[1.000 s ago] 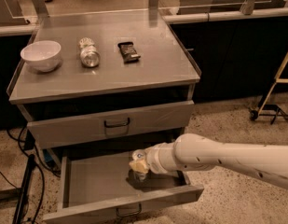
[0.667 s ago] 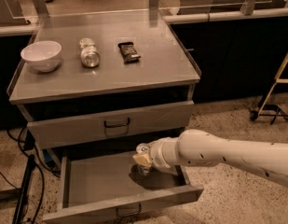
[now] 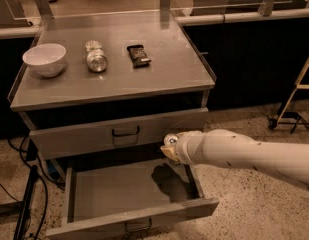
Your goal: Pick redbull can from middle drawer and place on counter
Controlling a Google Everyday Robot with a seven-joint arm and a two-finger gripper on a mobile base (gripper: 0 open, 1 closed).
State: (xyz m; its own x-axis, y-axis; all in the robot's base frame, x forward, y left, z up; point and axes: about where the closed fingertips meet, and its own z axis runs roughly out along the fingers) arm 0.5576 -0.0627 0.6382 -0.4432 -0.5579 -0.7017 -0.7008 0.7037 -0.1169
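My gripper (image 3: 168,151) is at the end of the pale arm that comes in from the right. It hangs above the right rear part of the open middle drawer (image 3: 114,194), just in front of the closed upper drawer's front. It is shut on the redbull can (image 3: 170,140), of which only the small silver top shows above the fingers. The drawer floor below holds only the arm's shadow. The grey counter (image 3: 164,74) lies above and behind the gripper.
On the counter stand a white bowl (image 3: 44,59) at the left, a fatter shiny silver can (image 3: 96,58) on its side, and a dark snack bar (image 3: 138,55). The upper drawer (image 3: 119,134) is closed. Cables (image 3: 29,199) lie on the floor at left, and a metal stand (image 3: 294,99) is at right.
The gripper has risen out of the drawer and moved a little right and back, bringing the can up to the level of the upper drawer's front.
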